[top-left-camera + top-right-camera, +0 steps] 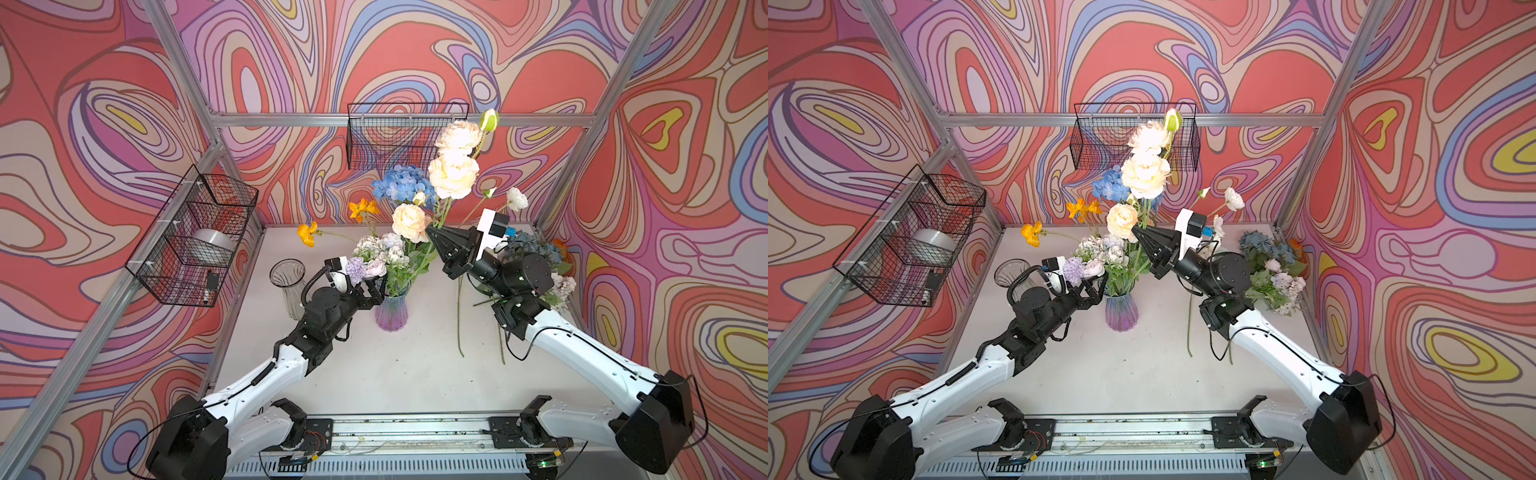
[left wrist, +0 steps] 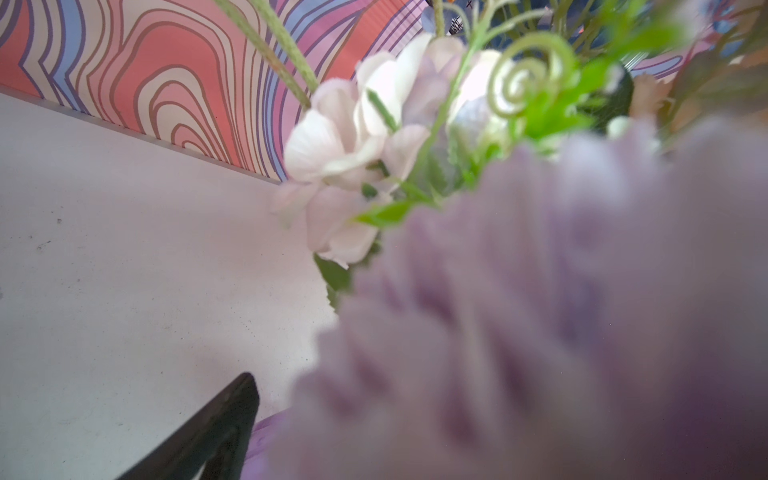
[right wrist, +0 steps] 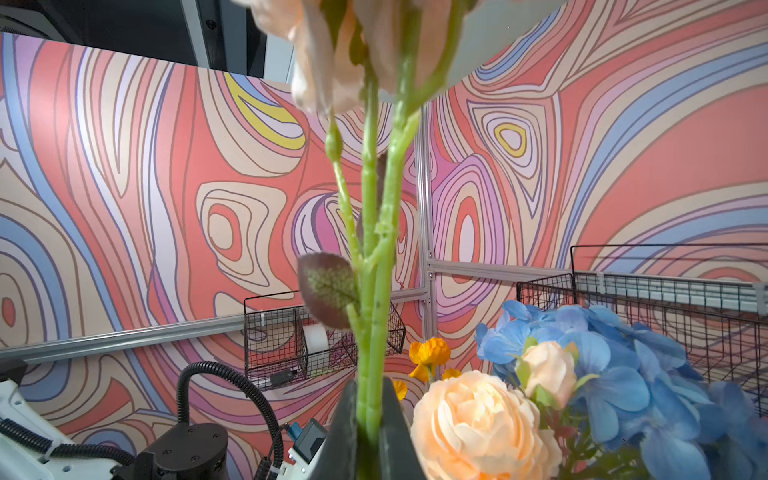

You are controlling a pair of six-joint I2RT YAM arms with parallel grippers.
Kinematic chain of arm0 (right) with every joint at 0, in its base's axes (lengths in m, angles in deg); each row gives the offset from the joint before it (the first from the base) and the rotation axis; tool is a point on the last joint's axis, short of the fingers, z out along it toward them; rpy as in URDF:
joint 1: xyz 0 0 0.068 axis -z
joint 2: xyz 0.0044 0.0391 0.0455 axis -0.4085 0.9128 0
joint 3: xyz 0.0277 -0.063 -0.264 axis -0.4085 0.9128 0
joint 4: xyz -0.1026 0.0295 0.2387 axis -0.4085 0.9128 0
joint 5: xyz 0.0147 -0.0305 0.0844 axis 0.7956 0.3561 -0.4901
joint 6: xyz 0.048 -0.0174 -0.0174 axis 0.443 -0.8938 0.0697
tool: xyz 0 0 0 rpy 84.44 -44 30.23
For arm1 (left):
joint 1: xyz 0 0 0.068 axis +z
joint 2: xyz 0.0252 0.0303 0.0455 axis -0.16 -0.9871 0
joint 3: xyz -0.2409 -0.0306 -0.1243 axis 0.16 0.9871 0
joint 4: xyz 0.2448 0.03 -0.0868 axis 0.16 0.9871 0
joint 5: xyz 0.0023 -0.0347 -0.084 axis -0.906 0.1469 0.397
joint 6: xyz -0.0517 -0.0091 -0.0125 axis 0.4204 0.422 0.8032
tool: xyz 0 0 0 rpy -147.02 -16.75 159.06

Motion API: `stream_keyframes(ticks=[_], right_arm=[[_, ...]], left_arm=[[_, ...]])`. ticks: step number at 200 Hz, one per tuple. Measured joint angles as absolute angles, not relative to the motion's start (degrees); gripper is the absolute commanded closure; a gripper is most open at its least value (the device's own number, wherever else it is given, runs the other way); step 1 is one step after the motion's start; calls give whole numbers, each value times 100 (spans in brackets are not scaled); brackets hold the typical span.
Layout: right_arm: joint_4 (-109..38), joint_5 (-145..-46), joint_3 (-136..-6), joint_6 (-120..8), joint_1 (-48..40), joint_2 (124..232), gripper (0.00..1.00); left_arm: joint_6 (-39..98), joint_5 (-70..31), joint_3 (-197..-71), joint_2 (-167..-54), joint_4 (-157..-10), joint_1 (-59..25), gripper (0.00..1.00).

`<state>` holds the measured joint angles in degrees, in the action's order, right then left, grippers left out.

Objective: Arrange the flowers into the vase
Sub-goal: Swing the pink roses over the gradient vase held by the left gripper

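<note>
above white table [image 1: 374, 374], right pincer [image 1: 431, 232] clamps rose stems [image 3: 374, 249]; left pincer [image 1: 376, 287] gapes by vase [image 1: 392, 316].

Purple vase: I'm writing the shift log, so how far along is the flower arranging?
Done: blue hydrangea, orange poppies and a lilac bunch stand in the purple vase. In hand: the right hand is shut on the cream rose spray, above the vase; the left hand is open beside its rim. Left: a teal bunch, a pink-white bunch and loose stems lie on the table at the right.

The vase [image 1: 391, 313] is purple, hydrangea [image 1: 401, 187] blue, roses [image 1: 453, 174] peach.
</note>
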<state>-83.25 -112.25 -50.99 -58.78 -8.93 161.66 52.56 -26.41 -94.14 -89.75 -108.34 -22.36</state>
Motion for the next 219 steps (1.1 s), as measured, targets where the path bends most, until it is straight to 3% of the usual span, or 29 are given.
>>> stream_keyframes(ticks=[97, 219], right_arm=[[-9722, -11133, -4498, -6444, -897, 16584, 100], [-11455, -10801, -3342, -5965, -1288, 18024, 100]], left_arm=[[5256, -2646, -9414, -8977, -10834, -2236, 1], [5252, -2646, -9569, -9010, -10648, -2236, 2]])
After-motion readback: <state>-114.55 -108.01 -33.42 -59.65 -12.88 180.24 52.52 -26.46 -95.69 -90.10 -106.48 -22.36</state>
